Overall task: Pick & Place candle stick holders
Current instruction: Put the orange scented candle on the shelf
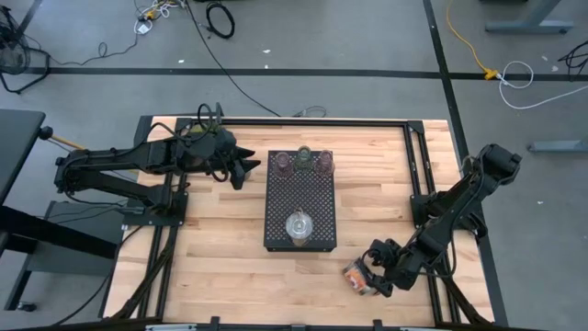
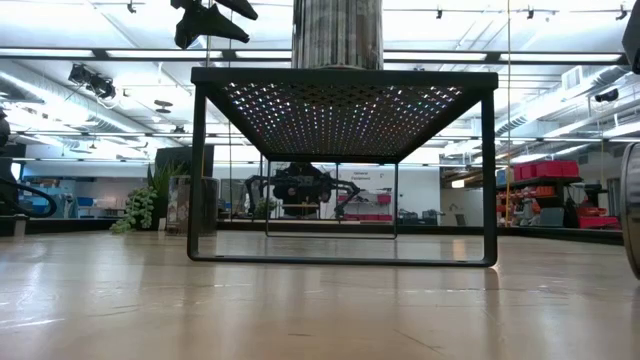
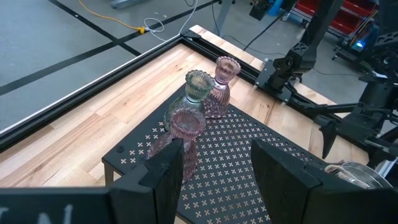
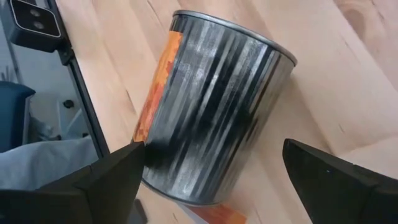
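Observation:
A black perforated tray (image 1: 300, 207) stands on legs mid-table. Along its far edge stand a pinkish holder (image 1: 282, 164), a pale green one (image 1: 303, 156) and a second pinkish one (image 1: 323, 162). A silvery glass holder (image 1: 299, 225) stands near the tray's near edge. My left gripper (image 1: 243, 168) is open and empty, raised beside the tray's far left corner; the left pinkish holder (image 3: 186, 134) is just ahead of it. My right gripper (image 1: 375, 267) is open at the near right, its fingers on either side of a silvery ribbed holder with an orange label (image 4: 211, 106), which seems to lie on its side on the table. My right gripper comes slanting down at the silvery holder with one finger (image 4: 106, 177) close against the holder's labelled side (image 4: 152, 124) and the other finger (image 4: 336, 177) standing apart. I cannot tell whether the near finger touches it.
The right arm's base and frame rails (image 1: 432, 202) run along the table's right side, the left arm's base (image 1: 152, 198) along the left. Bare wood lies to the left of the tray and in front of it. Cables lie on the floor beyond the far edge.

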